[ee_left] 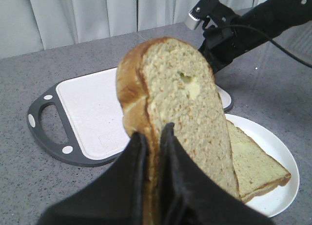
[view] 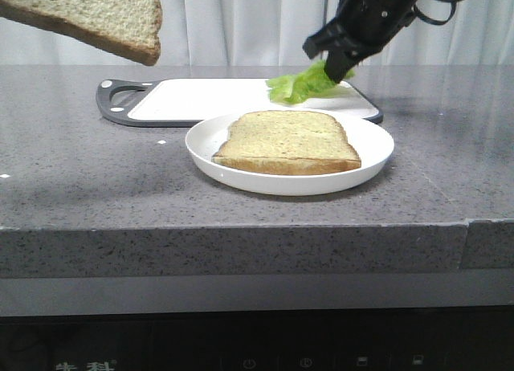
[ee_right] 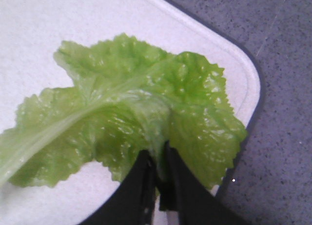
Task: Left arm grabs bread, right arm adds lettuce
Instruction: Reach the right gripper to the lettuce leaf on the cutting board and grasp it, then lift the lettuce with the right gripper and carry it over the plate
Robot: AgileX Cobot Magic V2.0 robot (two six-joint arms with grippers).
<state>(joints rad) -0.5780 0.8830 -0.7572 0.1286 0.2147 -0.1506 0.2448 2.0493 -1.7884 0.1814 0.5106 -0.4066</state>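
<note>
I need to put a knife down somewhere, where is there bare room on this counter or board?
The cutting board is bare from its handle up to the lettuce. The grey counter is open left of the plate and along its front edge. It is crowded at the board's right end, where the right tool pinches the lettuce.

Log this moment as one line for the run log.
left gripper: shut on thick speckled bread slice, raised | right gripper: shut on green crinkly lettuce leaf over white cutting board
</note>
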